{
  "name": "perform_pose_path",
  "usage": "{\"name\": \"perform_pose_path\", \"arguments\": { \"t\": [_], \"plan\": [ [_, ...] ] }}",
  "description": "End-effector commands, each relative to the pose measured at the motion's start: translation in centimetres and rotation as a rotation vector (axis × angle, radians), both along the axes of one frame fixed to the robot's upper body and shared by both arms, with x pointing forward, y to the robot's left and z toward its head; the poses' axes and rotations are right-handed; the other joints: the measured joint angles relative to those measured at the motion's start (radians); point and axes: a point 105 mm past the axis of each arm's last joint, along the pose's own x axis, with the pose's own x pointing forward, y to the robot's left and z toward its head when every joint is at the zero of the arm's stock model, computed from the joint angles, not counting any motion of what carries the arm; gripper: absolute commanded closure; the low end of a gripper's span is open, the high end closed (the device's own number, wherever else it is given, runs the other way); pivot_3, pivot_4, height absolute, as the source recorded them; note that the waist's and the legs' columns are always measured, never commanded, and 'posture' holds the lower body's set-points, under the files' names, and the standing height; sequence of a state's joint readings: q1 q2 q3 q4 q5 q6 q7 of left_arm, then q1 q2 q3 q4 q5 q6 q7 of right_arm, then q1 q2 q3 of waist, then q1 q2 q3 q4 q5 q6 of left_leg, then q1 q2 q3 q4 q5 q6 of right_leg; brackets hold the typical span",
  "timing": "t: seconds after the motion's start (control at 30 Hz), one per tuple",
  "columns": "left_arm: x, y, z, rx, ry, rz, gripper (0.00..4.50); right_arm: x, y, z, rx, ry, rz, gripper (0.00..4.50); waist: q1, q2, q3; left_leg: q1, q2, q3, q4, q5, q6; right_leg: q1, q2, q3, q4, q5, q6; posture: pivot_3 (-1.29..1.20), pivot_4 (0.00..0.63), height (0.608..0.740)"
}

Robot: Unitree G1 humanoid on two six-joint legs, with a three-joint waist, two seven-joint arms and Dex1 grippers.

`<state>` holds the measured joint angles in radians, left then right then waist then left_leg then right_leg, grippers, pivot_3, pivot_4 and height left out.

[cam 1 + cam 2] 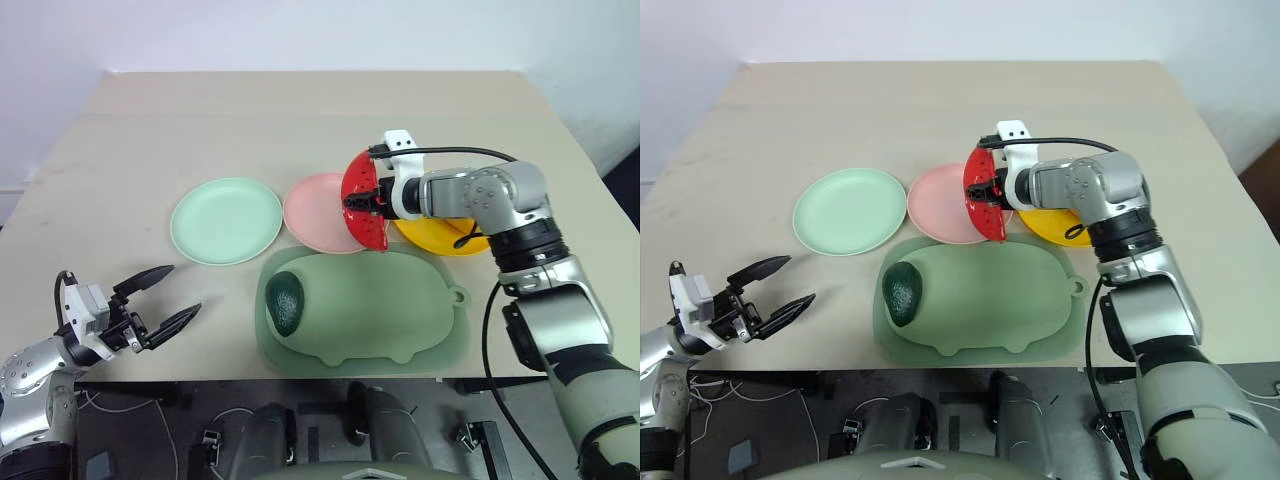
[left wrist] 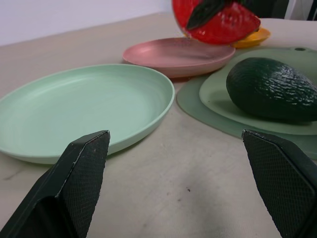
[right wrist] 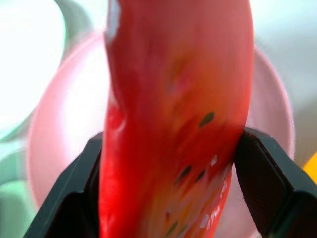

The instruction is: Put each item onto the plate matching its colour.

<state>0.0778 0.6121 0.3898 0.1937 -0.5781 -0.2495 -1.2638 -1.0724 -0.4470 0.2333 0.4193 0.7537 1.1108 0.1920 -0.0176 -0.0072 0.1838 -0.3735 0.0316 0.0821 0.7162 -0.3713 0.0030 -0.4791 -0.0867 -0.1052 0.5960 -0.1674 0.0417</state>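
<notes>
My right gripper [image 1: 367, 198] is shut on the red watermelon wedge [image 1: 361, 203], holding it upright in the air over the right edge of the pink plate [image 1: 312, 212]. In the right wrist view the wedge [image 3: 173, 124] sits between both black fingers [image 3: 262, 168], with the pink plate beneath. The dark green avocado [image 1: 285, 302] lies on the left part of the sage-green pig-shaped mat [image 1: 390, 300]. The mint green plate [image 1: 226, 220] stands left of the pink one. The yellow-orange plate [image 1: 445, 241] is partly hidden behind my right wrist. My left gripper [image 1: 185, 289] stands open near the front left edge, holding nothing.
The three plates stand in a row across the middle of the beige table [image 1: 300, 110], with the mat just in front of them. Bare tabletop stretches behind the plates and around my left gripper. The table's front edge runs just in front of the mat.
</notes>
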Motion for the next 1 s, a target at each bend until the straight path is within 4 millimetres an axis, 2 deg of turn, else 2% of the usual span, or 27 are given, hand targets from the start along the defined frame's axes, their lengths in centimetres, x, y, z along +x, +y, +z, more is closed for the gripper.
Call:
{"name": "perform_pose_path", "arguments": {
  "t": [0.03,0.17,0.3,0.47,0.6,0.7,0.83,1.0],
  "plan": [
    [-0.3,0.4,0.9,0.02,-0.035,0.009,0.0,0.7,0.7,1.3,-0.002,-0.059,0.018,1.37,-0.001,0.0,0.0,0.0,0.0,0.0,0.0,0.0,0.0,0.0,0.0,0.0,0.0,0.0,0.0,0.0,0.15,0.736],
    [-0.3,0.4,0.9,0.021,-0.034,0.014,0.0,1.2,1.3,0.7,-0.005,-0.047,0.022,1.37,0.0,0.0,0.0,0.0,0.0,0.0,0.0,0.0,0.0,0.001,0.0,0.0,0.0,0.0,0.0,0.0,0.15,0.736],
    [-0.3,0.5,0.8,0.023,-0.034,0.017,0.0,1.4,1.8,1.0,-0.002,-0.057,0.04,0.06,0.001,0.0,0.0,0.0,0.0,-0.001,0.0,0.0,0.0,0.001,0.0,-0.001,0.0,0.0,0.0,0.0,0.15,0.736],
    [-0.2,0.4,0.7,0.022,-0.032,0.015,0.0,1.4,1.7,2.2,0.014,-0.085,0.056,0.02,-0.001,0.0,0.0,0.0,0.0,-0.001,0.0,0.0,0.0,0.001,0.0,-0.001,0.001,0.0,0.0,0.0,0.15,0.736],
    [-0.2,0.3,0.8,0.021,-0.033,0.011,0.0,1.0,0.9,4.4,0.037,-0.136,0.077,0.02,0.0,0.0,0.0,0.0,0.0,-0.001,0.0,0.0,-0.001,0.001,0.0,-0.001,0.001,0.0,0.0,0.0,0.15,0.736],
    [-0.2,0.4,0.8,0.025,-0.035,0.014,0.0,-0.3,-0.8,6.6,0.07,-0.185,0.109,0.02,0.005,0.001,0.0,0.0,0.0,-0.001,0.0,0.0,-0.001,0.001,0.0,-0.001,0.0,0.0,0.0,0.0,0.15,0.736],
    [-0.1,0.7,1.0,0.031,-0.038,0.016,0.0,-3.1,-2.9,8.3,0.097,-0.233,0.208,0.02,0.007,0.0,0.0,0.0,0.0,-0.002,0.0,0.0,0.0,0.001,-0.001,-0.002,0.0,0.0,0.0,0.0,0.15,0.736],
    [-0.1,0.8,1.2,0.038,-0.035,0.008,0.0,-6.7,-6.3,8.7,0.131,-0.333,0.318,0.02,0.006,0.0,0.0,0.001,0.0,-0.003,0.0,0.0,0.0,0.003,-0.001,-0.003,-0.001,0.0,0.0,0.0,0.15,0.736]
  ]
}}
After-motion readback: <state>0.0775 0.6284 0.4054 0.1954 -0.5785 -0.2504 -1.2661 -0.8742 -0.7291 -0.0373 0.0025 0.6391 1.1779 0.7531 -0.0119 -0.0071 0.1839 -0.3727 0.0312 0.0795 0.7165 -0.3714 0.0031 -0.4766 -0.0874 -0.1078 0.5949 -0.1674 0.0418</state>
